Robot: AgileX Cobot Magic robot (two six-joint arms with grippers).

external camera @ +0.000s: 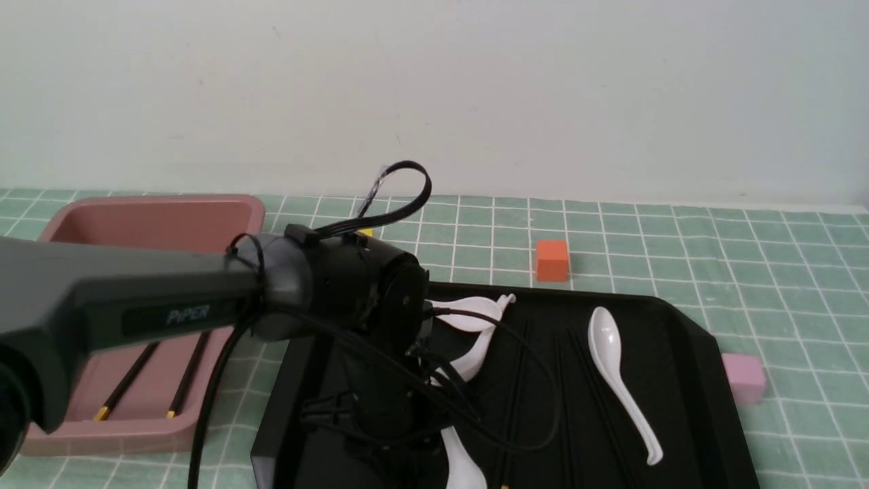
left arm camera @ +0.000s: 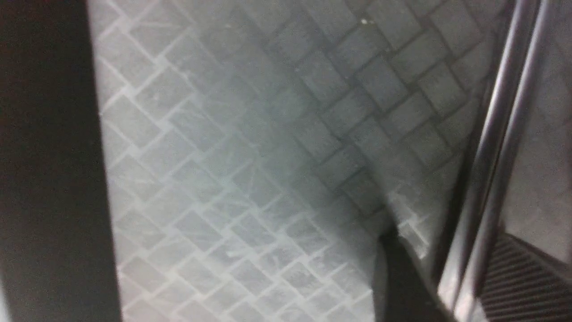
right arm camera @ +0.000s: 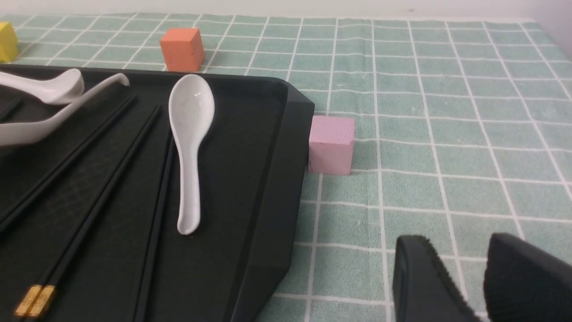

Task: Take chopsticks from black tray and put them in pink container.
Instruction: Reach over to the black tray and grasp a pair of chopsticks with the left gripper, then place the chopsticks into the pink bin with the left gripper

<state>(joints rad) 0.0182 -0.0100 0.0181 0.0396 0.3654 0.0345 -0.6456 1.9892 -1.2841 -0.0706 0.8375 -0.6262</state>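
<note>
The black tray (external camera: 692,380) holds several loose chopsticks (external camera: 516,380), also seen in the right wrist view (right arm camera: 89,179). My left arm (external camera: 380,299) reaches down over the tray's left part, and its wrist hides the gripper in the front view. In the left wrist view my left gripper (left arm camera: 447,237) sits low on the glossy tray floor, closing on a pair of chopsticks (left arm camera: 500,134) that lie between its fingers. The pink container (external camera: 156,204) at the left holds two chopsticks (external camera: 129,384). My right gripper (right arm camera: 451,241) hovers over the cloth beside the tray (right arm camera: 277,179), part open and empty.
White spoons (external camera: 618,373) (external camera: 468,319) (external camera: 461,462) lie among the sticks in the tray. An orange cube (external camera: 551,260) and a yellow cube (external camera: 365,233) stand behind the tray. A pale pink cube (external camera: 743,377) touches the tray's right edge. A green checked cloth covers the table.
</note>
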